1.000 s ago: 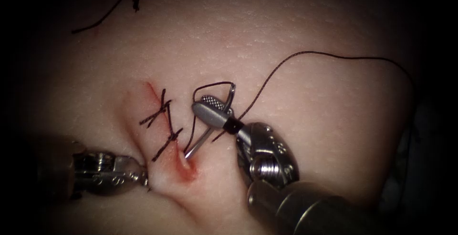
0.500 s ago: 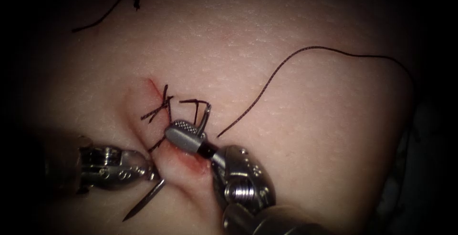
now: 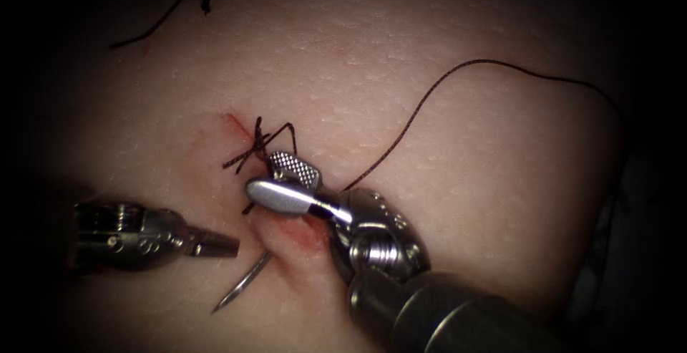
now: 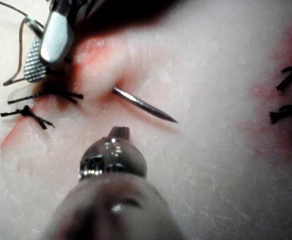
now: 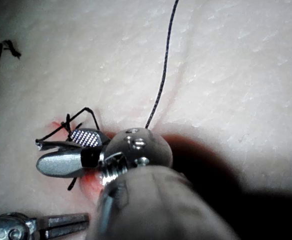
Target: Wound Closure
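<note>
The curved steel needle [image 3: 243, 288] passes through the tissue [image 3: 429, 74], its tip emerging left of the cut [image 3: 286, 235], between both end effectors, seemingly.

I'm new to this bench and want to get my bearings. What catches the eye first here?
The needle stands out: its pointed end pokes out of the tissue left of the cut, the middle buried. The right tool sits over the cut beside the dark stitches, jaws apart around the needle's rear end. The left tool points at the needle, shut and holding nothing.

You're working at a surgical training bench: stitched tissue [image 3: 444, 109], loose thread [image 3: 458, 81], steel needle driver [image 3: 286, 188] showing.
</note>
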Motion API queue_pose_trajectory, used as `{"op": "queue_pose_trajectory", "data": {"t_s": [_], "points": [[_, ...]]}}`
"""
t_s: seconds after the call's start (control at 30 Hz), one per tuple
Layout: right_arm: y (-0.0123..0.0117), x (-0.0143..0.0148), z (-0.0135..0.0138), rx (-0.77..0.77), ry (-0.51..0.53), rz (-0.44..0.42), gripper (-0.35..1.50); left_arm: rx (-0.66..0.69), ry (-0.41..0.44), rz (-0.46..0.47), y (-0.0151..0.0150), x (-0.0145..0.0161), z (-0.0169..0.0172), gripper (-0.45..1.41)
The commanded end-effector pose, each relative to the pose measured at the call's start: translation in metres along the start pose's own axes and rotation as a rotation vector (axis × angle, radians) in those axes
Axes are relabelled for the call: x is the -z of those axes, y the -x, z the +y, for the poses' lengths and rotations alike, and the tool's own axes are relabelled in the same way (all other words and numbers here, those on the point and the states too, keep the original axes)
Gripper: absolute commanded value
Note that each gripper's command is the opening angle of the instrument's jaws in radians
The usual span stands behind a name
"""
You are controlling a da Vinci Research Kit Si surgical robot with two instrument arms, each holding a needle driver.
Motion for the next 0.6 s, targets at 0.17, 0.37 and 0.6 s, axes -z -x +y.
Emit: {"op": "queue_pose_trajectory", "data": {"t_s": [0.17, 0.37, 0.6], "points": [[-0.0028, 0.0026, 0.0019, 0.081, 0.026, -0.040, 1.31, -0.081, -0.052, 0.070, 0.0002, 0.0003, 0.0005, -0.23], [-0.0052, 0.0055, 0.0026, 0.174, 0.055, -0.073, 1.38, -0.190, -0.029, 0.193, -0.0001, 0.0000, 0.0003, -0.11], [-0.0064, 0.0072, 0.0028, 0.246, 0.038, -0.093, 1.48, -0.317, 0.052, 0.322, -0.0001, -0.0003, 0.0005, 0.27]]}}
